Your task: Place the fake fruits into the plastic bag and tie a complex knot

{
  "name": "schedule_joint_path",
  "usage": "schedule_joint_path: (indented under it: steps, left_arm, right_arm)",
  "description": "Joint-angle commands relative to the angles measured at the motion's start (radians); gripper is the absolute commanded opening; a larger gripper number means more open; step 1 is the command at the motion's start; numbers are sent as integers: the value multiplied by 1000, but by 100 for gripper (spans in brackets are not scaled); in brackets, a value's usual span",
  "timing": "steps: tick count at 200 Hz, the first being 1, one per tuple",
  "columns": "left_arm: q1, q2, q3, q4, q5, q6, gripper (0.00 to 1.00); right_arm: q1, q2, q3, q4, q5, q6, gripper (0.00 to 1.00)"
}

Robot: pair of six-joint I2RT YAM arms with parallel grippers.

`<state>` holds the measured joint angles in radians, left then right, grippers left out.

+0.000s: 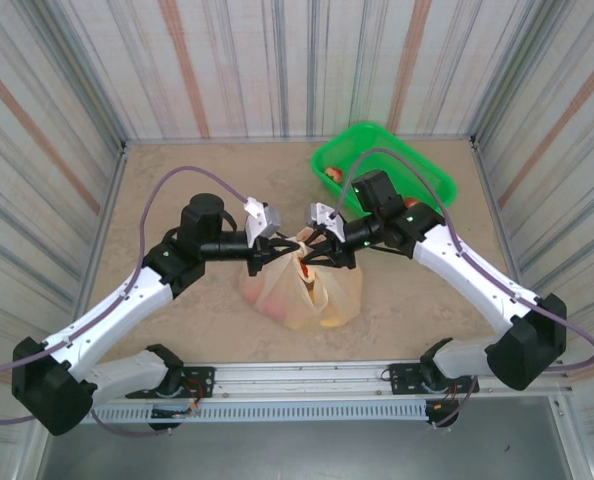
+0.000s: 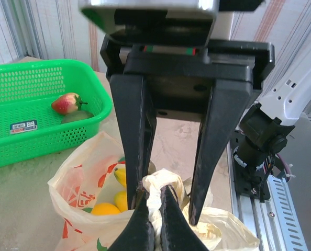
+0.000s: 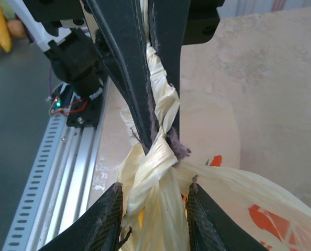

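The bag (image 1: 302,295) sits on the table (image 1: 177,180) just toward 6 o'clock from the centre in the top view. It is thin, cream and see-through, printed with red and orange slices. Its handles (image 3: 163,102) are drawn up and wound together into one ropy twist. Yellow and orange fruits (image 2: 106,209) show through the plastic. The others inside are blurred by folds and cannot be counted.

The left gripper (image 2: 155,212) reaches in from 9 o'clock and is clamped tight on the twist, its tips pinching the plastic. The right gripper (image 3: 155,217) comes from 2 o'clock with its jaws part-way apart, one finger on each side of the twist, close beside the left one's pinch. Whether they press the plastic cannot be told.

From above, both sets of fingertips merge with the bag's top and are hard to separate. The right wrist view cuts the bag's body off at its lower edge.

A green basket (image 1: 422,165) stands at 1 o'clock from the bag, near but apart. It holds a red fruit (image 2: 66,103) touching a dull green one (image 2: 78,117), which is partly hidden.
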<state>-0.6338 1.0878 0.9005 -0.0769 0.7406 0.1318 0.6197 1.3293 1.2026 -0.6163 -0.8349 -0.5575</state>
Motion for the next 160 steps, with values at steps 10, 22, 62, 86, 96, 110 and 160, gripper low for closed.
schedule_joint_path:
  steps: [10,22,62,86,96,110,160]
  left_arm:
    - [5,-37,-8,32,34,13,0]
    - [6,-36,-8,32,36,13,0]
    - [5,-38,-4,31,37,14,0]
    - [5,-40,-6,29,36,17,0]
    - [6,-43,-6,26,33,19,0]
    - [5,-51,-9,25,24,23,0]
    - [5,-53,-6,20,18,23,0]
  right_arm:
    - [15,27,47,-46,0,13,34]
    - [21,37,57,-59,6,10,32]
    - [65,75,100,-146,71,-18,18]
    - [88,79,110,-181,121,-22,18]
    - [86,64,106,-184,124,-14,18]
    - [80,25,92,-178,124,3,19]
    - [39,-70,41,-124,-2,81,32]
